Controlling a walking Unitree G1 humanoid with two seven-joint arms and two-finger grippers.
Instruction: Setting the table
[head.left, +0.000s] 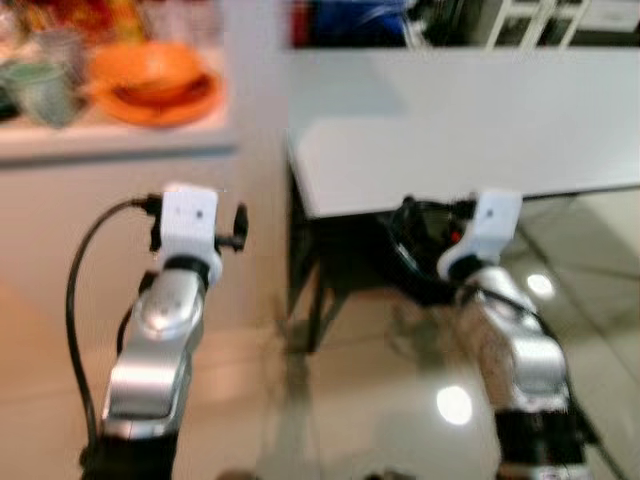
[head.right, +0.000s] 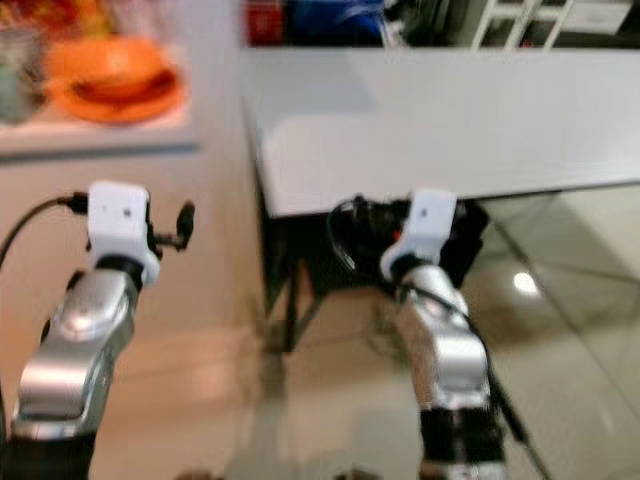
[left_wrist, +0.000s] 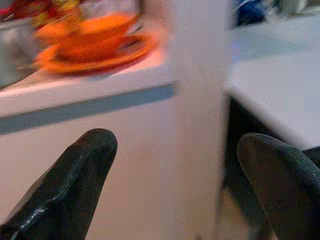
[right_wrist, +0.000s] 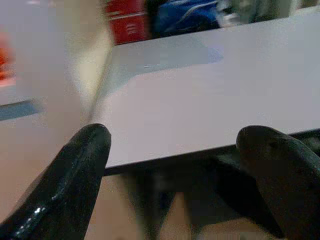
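Observation:
An orange bowl (head.left: 150, 70) sits on an orange plate (head.left: 165, 105) on the white counter (head.left: 110, 140) at the far left. The white table (head.left: 480, 130) stands to the right, with its near corner ahead of me. My left arm (head.left: 165, 320) reaches toward the counter front. In the left wrist view its gripper (left_wrist: 177, 150) is open and holds nothing, with the bowl (left_wrist: 97, 35) beyond and above it. My right arm (head.left: 505, 320) points at the table's near edge. Its gripper (right_wrist: 177, 140) is open too, facing the table top (right_wrist: 215, 95).
A pale green cup (head.left: 40, 90) and blurred colourful items stand left of the plate. A red box (right_wrist: 127, 22) and a blue object (right_wrist: 187, 15) lie beyond the table's far side. Dark table legs (head.left: 315, 300) stand on glossy tile floor (head.left: 400, 400) between my arms.

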